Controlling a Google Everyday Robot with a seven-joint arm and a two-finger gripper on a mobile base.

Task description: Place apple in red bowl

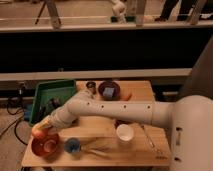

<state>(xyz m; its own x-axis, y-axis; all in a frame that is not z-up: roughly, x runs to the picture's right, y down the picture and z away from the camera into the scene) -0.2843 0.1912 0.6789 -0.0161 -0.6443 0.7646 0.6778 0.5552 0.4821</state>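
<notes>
Wooden table (125, 152), near edge: red bowl (46, 147) at left corner, blue cup (72, 145) just beside it, white cup (124, 133) farther right. My gripper (44, 127) over red bowl's far-left rim, part open by apple (38, 132). Behind: green tray (55, 83), dark bowl (109, 90). Dark wall beyond.

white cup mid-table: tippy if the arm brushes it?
Likely light: the white cup stands upright, so a brush could slide or tip it. Round, so it may roll if toppled. The gripper is over the red bowl, by the apple.
</notes>
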